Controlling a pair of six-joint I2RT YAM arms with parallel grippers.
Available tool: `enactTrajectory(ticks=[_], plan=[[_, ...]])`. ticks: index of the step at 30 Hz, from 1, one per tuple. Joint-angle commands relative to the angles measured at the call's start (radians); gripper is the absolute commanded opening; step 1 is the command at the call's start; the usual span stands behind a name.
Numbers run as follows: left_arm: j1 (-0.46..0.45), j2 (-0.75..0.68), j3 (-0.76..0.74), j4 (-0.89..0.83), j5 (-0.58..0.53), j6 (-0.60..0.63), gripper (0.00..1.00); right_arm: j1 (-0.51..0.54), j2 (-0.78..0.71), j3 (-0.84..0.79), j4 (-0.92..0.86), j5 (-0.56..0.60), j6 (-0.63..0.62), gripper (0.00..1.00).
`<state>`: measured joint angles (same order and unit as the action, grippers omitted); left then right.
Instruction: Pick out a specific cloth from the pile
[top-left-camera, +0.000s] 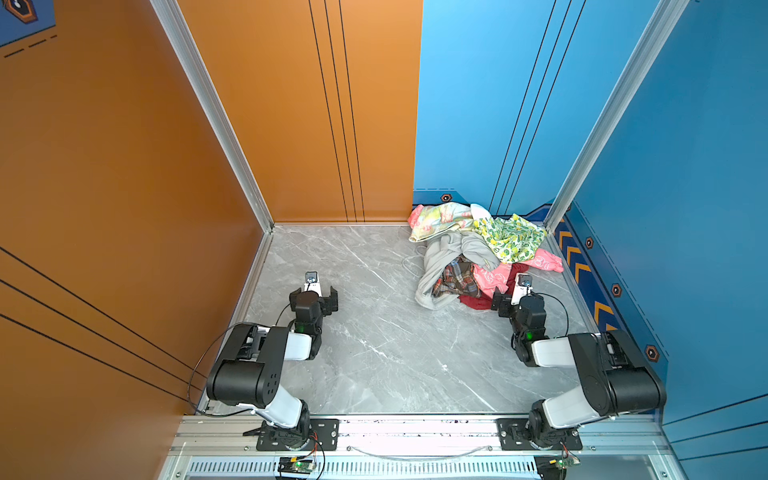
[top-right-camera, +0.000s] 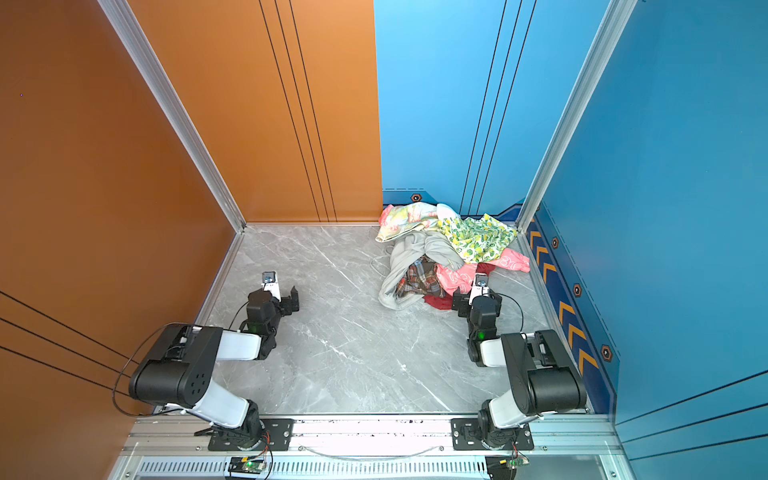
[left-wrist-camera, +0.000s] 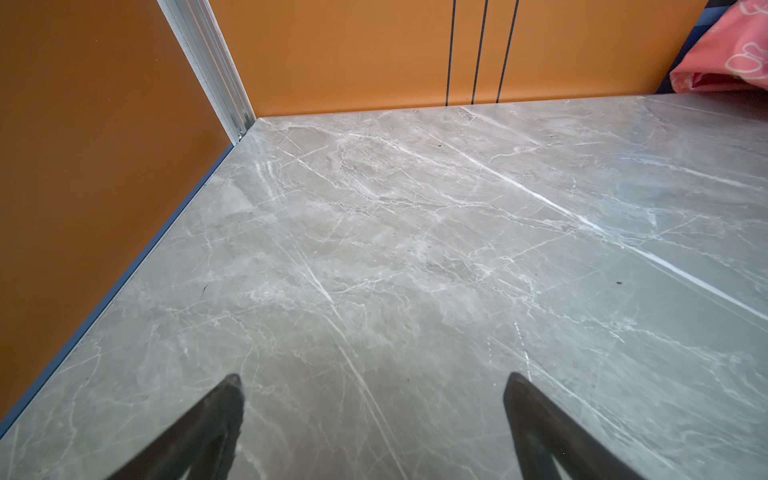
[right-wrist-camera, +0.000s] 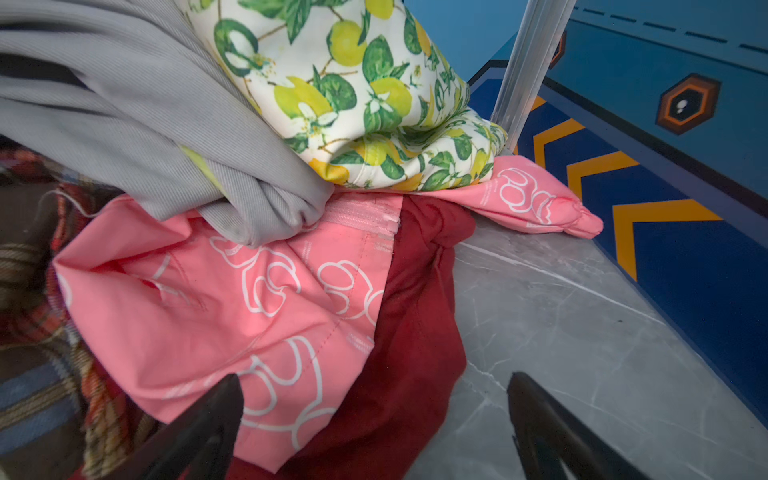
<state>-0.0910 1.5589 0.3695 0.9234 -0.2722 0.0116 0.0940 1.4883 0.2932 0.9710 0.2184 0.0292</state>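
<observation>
Jaws of the right gripper (right-wrist-camera: 374, 376) stand wide apart and hold nothing, at the near edge of the pile (top-left-camera: 465, 249). The cloth (right-wrist-camera: 199, 316), coral-pink with white outline shapes, lies just ahead of its left finger, partly tucked beneath the grey cloth (right-wrist-camera: 124, 124) and the lemon-print cloth (right-wrist-camera: 353, 83). The dark red cloth (right-wrist-camera: 415, 332) lies between the fingers, touching the pink. The left gripper (left-wrist-camera: 372, 376) is likewise spread and empty over the bare marble table (left-wrist-camera: 415, 208), well apart from the pile.
</observation>
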Motion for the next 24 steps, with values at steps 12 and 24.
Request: enactTrajectory(ticks=[12,24], plan=[[-0.164,-0.324,0.362,-0.745,-0.199,-0.091,0.98,0.083,-0.451,0.186,-0.592,0.185,0.104,1.0],[-0.279,-0.318,0.567,-1.011,0.404,-0.202,0.98,0.078,-0.493,0.458,-1.119,0.063,0.339,1.0]])
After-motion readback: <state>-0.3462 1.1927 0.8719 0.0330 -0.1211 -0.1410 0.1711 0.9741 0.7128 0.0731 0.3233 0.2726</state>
